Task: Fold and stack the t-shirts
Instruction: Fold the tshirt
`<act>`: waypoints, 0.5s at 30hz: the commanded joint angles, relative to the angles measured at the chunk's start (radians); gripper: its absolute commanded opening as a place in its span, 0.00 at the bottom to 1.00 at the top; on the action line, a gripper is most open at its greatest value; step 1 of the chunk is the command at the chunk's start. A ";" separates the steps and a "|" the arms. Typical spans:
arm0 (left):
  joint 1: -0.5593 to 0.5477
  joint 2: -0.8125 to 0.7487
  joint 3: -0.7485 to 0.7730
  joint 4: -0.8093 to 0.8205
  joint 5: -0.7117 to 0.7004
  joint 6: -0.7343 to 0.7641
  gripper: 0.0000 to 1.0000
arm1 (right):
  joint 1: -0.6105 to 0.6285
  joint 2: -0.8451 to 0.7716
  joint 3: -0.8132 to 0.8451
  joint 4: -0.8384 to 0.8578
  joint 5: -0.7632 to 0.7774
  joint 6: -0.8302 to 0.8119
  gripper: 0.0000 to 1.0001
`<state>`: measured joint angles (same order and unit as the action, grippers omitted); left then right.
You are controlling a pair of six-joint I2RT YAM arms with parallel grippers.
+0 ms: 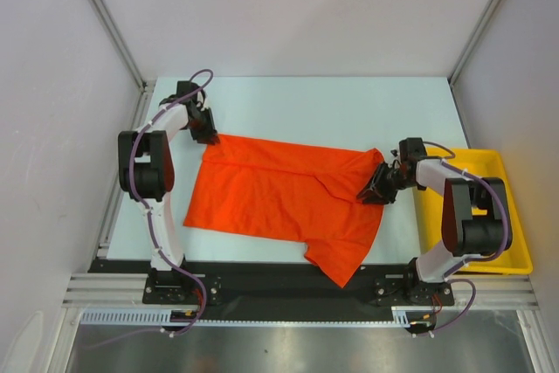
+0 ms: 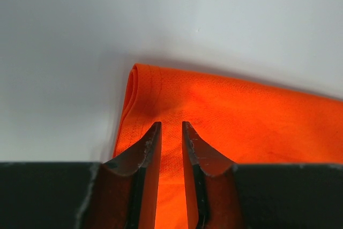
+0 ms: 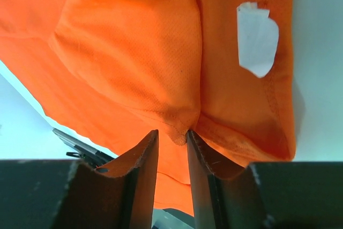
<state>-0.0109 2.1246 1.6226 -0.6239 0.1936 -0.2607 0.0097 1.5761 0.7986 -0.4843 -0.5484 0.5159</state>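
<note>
Since each arm has an edge pinched, the fold should go best if both lift and carry level together, so the t-shirt [image 1: 279, 194] does not skew (my judgement). The left gripper [image 2: 170, 128] is nearly closed, clamped on doubled cloth that reaches just past its tips. The right gripper [image 3: 172, 132] is equally narrow, with cloth puckered between its tips.

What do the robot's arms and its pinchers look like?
The left arm and right arm have chunky black joints and white links, with purplish-grey cables looping along them. The left gripper and right gripper are black, each with two dark wedge-shaped fingers, scuffed pale along the edges.
</note>
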 commanded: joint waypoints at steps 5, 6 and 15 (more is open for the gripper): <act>-0.008 -0.040 0.005 0.006 -0.008 0.014 0.27 | -0.002 0.042 0.017 0.030 -0.031 0.009 0.09; -0.008 -0.040 0.005 0.007 -0.010 0.014 0.27 | -0.002 0.035 0.020 0.026 -0.028 0.009 0.04; -0.008 -0.034 0.022 0.007 -0.013 0.011 0.27 | -0.002 -0.126 -0.010 -0.145 -0.015 0.036 0.00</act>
<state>-0.0109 2.1242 1.6226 -0.6231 0.1875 -0.2604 0.0097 1.5360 0.7986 -0.5537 -0.5568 0.5270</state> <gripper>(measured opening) 0.267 0.010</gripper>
